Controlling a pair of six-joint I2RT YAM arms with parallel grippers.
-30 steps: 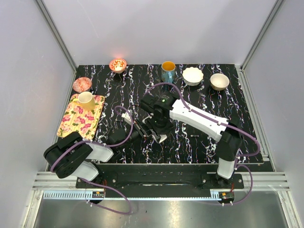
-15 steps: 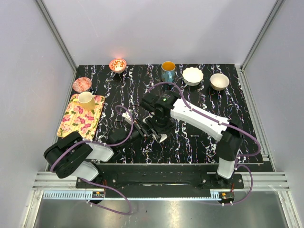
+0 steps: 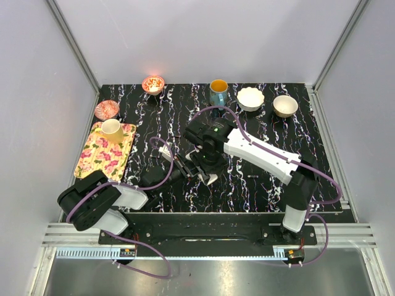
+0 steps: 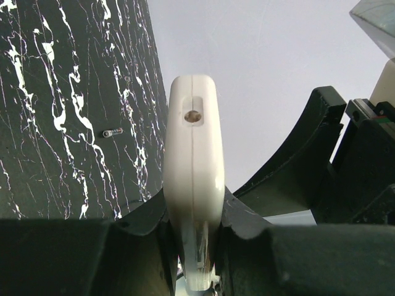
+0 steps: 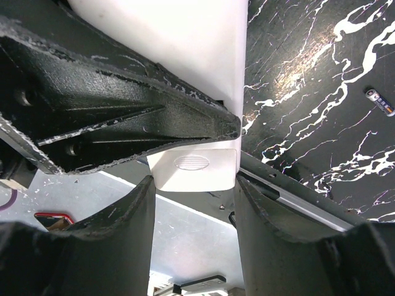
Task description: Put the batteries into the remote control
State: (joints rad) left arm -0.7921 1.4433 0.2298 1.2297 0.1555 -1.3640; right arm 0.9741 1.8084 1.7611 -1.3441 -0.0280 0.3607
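- gripped edge-on above the bench [image 3: 321, 142], well to the right of the floral tray [image 3: 102, 159]: the remote control [image 4: 192, 179].
- clamped on its two flat faces by the left claw [image 4: 193, 208], fingers tight against the white shell.
- turned with a narrow white end toward the left wrist camera, a small round hole sunk in a slot there.
- met lower down by the right claw [image 5: 192, 184], jaws part-way apart and pressed to the side edges of a small white cover piece [image 5: 194, 168] with a ribbed oval mark.
- crossed in the right wrist view by one black finger of the left claw, between white body and cover piece.
- lying loose on the bench, farther right of the tray than the remote: one battery [image 5: 379, 101], apart from both claws.
- standing on the tray's far end: a yellow cup [image 3: 112, 129].
- just beyond the tray: a red patterned bowl [image 3: 107, 110].
- farther right of the tray, along the far edge: a blue mug [image 3: 218, 91] and a white bowl [image 3: 250, 98].
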